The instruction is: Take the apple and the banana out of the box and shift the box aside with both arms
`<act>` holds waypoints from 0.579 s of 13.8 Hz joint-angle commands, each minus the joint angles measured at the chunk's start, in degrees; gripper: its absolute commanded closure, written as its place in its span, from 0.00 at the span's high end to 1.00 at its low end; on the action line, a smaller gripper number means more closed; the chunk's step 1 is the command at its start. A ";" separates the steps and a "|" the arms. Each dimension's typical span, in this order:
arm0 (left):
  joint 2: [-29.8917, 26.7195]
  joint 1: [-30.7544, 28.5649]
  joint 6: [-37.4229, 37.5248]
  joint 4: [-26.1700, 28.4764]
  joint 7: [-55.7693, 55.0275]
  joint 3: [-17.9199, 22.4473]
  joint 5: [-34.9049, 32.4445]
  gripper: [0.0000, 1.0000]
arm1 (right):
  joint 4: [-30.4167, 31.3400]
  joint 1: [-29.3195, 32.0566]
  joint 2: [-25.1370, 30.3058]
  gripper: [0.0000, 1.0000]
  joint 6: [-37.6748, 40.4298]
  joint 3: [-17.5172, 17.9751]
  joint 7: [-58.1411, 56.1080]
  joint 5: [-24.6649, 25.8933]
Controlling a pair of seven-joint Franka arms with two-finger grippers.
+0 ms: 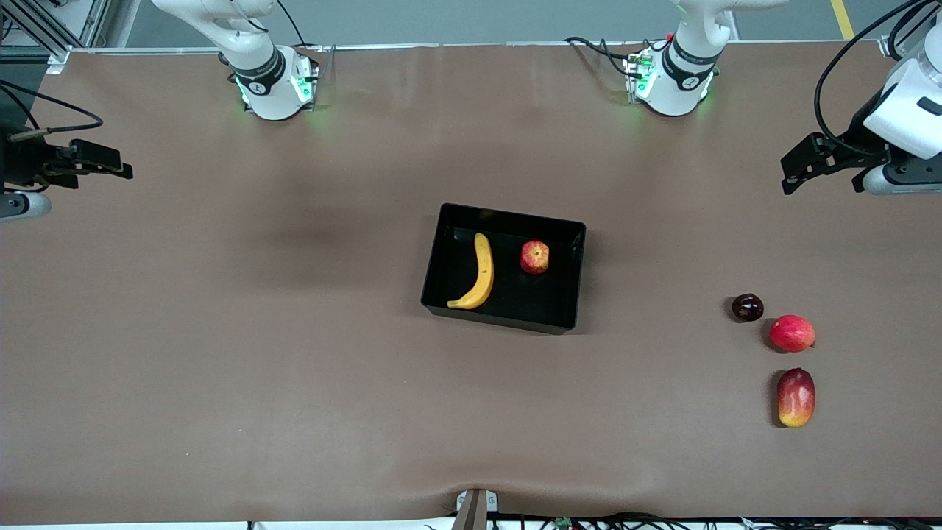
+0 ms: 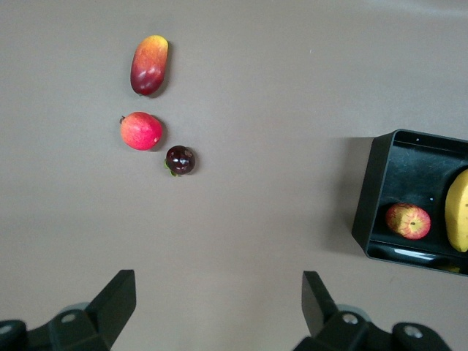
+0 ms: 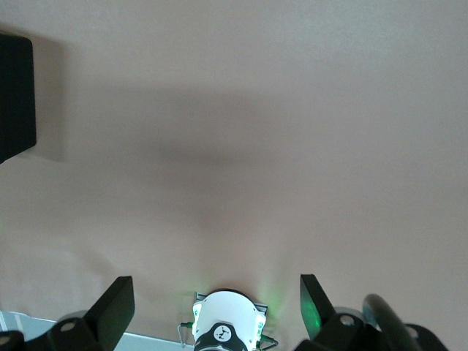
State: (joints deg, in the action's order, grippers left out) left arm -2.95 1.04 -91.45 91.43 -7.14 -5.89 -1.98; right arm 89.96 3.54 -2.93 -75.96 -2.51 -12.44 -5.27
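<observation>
The black box (image 1: 500, 315) sits at the table's middle. In it lie the yellow banana (image 1: 478, 272), toward the right arm's end, and the red apple (image 1: 535, 257) beside it. The left wrist view shows the box (image 2: 374, 191), the apple (image 2: 408, 220) and part of the banana (image 2: 458, 212). My left gripper (image 1: 820, 173) is open and empty, high over the table's edge at the left arm's end; its own view shows it (image 2: 219, 300) over bare table. My right gripper (image 1: 70, 158) is open and empty, high over the right arm's end, and shows in its own view (image 3: 217, 300).
A dark plum (image 1: 747, 307), a round red fruit (image 1: 792, 333) and a red-and-yellow mango (image 1: 795, 397) lie in a row toward the left arm's end, the mango nearest the front camera. The right wrist view shows a box corner (image 3: 16, 95) and the right arm's base (image 3: 227, 329).
</observation>
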 commanded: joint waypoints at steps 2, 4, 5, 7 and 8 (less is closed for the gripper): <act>0.40 -1.47 1.19 -1.60 -0.24 -0.43 -0.22 1.00 | -1.54 0.68 -1.11 1.00 0.46 0.76 -0.22 -0.88; 0.58 -0.96 1.27 -1.52 -0.15 -0.52 -0.22 1.00 | -1.54 0.85 -1.11 1.00 0.46 0.76 -0.30 -0.71; 1.54 -0.61 1.28 -1.34 -0.41 -0.96 -0.65 1.00 | -1.54 0.77 -1.11 1.00 0.46 0.76 -0.30 -0.71; 4.43 0.18 1.28 -1.25 -0.85 -2.44 -0.31 1.00 | -1.54 0.77 -1.29 1.00 0.46 0.76 -0.30 -0.80; 5.58 0.97 1.19 -0.73 -2.42 -4.11 -0.22 1.00 | -1.54 1.03 -1.29 1.00 0.46 0.76 -0.30 -0.71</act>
State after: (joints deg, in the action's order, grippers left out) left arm -0.52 0.72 -91.10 91.59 -7.31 -7.67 -1.95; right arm 89.64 3.54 -3.55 -75.96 -2.24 -12.45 -5.37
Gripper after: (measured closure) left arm 0.000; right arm 0.000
